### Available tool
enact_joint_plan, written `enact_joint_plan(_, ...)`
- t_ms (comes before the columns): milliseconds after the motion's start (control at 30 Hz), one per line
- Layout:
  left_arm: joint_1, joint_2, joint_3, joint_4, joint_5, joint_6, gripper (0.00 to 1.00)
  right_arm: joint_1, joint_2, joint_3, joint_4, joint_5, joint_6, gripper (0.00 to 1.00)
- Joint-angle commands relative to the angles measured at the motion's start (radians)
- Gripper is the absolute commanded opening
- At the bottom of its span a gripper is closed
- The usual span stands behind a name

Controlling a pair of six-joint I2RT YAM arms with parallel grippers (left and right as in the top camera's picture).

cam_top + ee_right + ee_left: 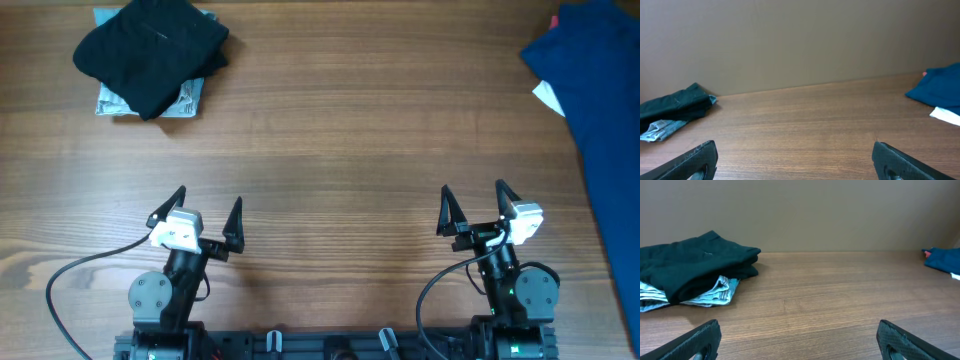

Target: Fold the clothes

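A folded black garment (152, 48) lies on a folded pale denim piece (184, 100) at the far left of the wooden table; both show in the left wrist view (687, 267) and small in the right wrist view (675, 106). A blue garment (600, 100) lies unfolded along the right edge, with a white label (548, 97); it also shows in the left wrist view (944, 260) and the right wrist view (940, 90). My left gripper (205, 215) and my right gripper (475, 205) are open and empty near the front edge, far from both piles.
Bare wooden table (330, 140) stretches between the two piles. A plain brown wall (800, 40) stands behind the table's far edge. The arm bases and cables sit at the front edge.
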Motion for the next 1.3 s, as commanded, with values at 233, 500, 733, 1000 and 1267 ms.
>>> enact_joint_plan(233,0.053,-0.01,-0.01,0.001,-0.01,0.031,1.0,0.003,-0.009,-0.002,0.004,0.017,-0.014,1.0)
enact_joint_plan(500,0.053,-0.01,-0.01,0.001,-0.01,0.031,1.0,0.003,-0.009,-0.002,0.004,0.017,-0.014,1.0)
enact_joint_plan(733,0.053,-0.01,-0.01,0.001,-0.01,0.031,1.0,0.003,-0.009,-0.002,0.004,0.017,-0.014,1.0)
enact_joint_plan(1000,0.053,-0.01,-0.01,0.001,-0.01,0.031,1.0,0.003,-0.009,-0.002,0.004,0.017,-0.014,1.0)
enact_joint_plan(1267,0.053,-0.01,-0.01,0.001,-0.01,0.031,1.0,0.003,-0.009,-0.002,0.004,0.017,-0.014,1.0)
